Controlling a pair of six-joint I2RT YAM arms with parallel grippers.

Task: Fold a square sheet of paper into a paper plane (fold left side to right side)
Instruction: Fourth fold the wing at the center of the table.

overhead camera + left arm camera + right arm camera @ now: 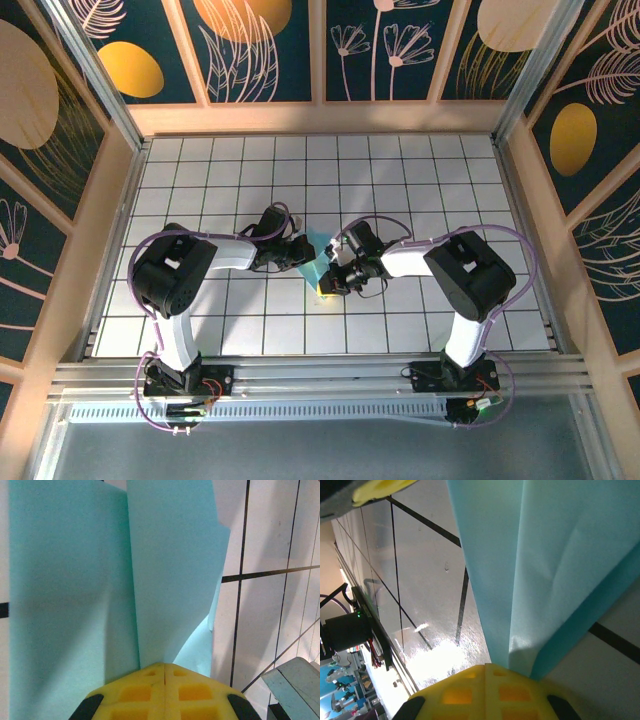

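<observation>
Left gripper (pixel 164 666) and right gripper (pixel 485 666) clamped on folded blue paper (pixel 170 555), edges seemingly lifted, open tiled table (pixel 400 170) around

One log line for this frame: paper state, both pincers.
paper: light-blue, creased into layers, between the two arms | left pincer: shut on paper | right pincer: shut on paper

A white-tiled counter (pixel 420 170), ruled with dark grid lines, sat inside a pale wooden frame (pixel 320 117). Dark teal wall panels (pixel 265 60) carried line-drawn flowers and orange ovals (pixel 130 68). Aluminium rails (pixel 320 375) ran along the near edge, with a slotted metal strip (pixel 300 410) just in front. Glare (pixel 435 655) washed the tiles in the right wrist view.
</observation>
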